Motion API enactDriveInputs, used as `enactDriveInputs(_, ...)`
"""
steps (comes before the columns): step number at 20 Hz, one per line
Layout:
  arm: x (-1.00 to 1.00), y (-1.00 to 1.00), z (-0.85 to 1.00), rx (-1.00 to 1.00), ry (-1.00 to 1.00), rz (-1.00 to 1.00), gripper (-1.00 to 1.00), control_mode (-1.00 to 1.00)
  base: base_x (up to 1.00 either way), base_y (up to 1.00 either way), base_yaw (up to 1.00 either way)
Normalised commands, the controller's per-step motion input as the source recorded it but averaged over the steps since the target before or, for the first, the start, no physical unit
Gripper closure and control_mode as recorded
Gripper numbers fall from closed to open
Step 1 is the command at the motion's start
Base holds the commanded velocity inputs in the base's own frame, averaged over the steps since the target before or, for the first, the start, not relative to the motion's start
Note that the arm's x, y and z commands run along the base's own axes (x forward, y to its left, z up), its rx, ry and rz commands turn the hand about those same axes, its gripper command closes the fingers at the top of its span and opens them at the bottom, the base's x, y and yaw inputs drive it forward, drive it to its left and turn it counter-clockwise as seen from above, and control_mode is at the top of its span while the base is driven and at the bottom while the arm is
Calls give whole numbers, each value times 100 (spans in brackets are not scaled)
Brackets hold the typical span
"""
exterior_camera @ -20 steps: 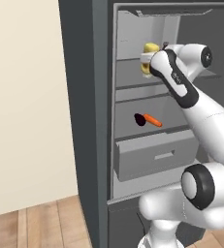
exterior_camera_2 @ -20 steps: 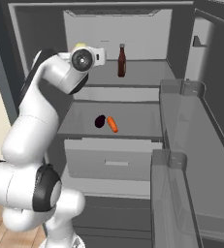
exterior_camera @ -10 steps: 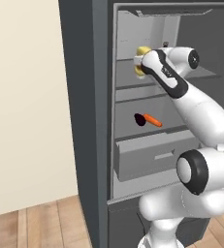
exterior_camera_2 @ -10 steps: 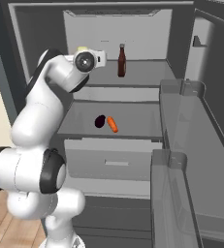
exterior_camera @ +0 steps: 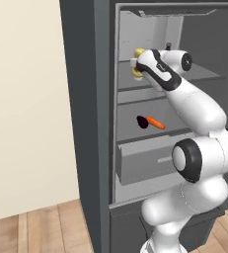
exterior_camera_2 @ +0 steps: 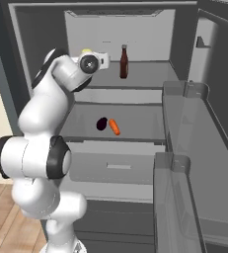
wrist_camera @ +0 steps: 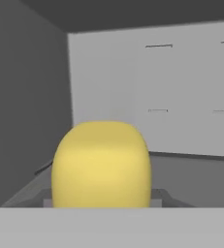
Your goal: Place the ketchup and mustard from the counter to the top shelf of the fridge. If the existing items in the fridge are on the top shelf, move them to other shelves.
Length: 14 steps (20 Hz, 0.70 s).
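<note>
The yellow mustard [exterior_camera: 137, 63] is held in my gripper [exterior_camera: 141, 66], which is shut on it just above the left end of the fridge's top shelf [exterior_camera_2: 145, 81]. In the hand view the mustard [wrist_camera: 101, 164] looms close in front, and small grey parts of the fingers show at its base. In the right base view a little of the mustard [exterior_camera_2: 87, 51] peeks over the hand. The ketchup [exterior_camera_2: 124, 62] stands upright further right on the top shelf. On the shelf below lie the existing items: a maroon lump [exterior_camera_2: 101, 123] and an orange piece [exterior_camera_2: 115, 126], side by side.
The fridge [exterior_camera: 86, 123] stands open, with its dark side wall close to the left of the hand. A shut drawer [exterior_camera_2: 115, 163] sits under the lower shelf. The open door with clear bins [exterior_camera_2: 184, 148] juts out on the right.
The hand has carried the mustard leftward and deeper into the fridge at top-shelf height. The ketchup and the two items below have not moved.
</note>
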Motion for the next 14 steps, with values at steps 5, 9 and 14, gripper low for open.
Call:
enactDriveInputs(5,32,0,-17,0,0,0,100,-100,0,0,0)
enactDriveInputs(9,23,0,-23,0,0,0,100,-100,0,0,0)
enactDriveInputs(14,4,3,-17,-4,0,0,-100,-100,0,0,0)
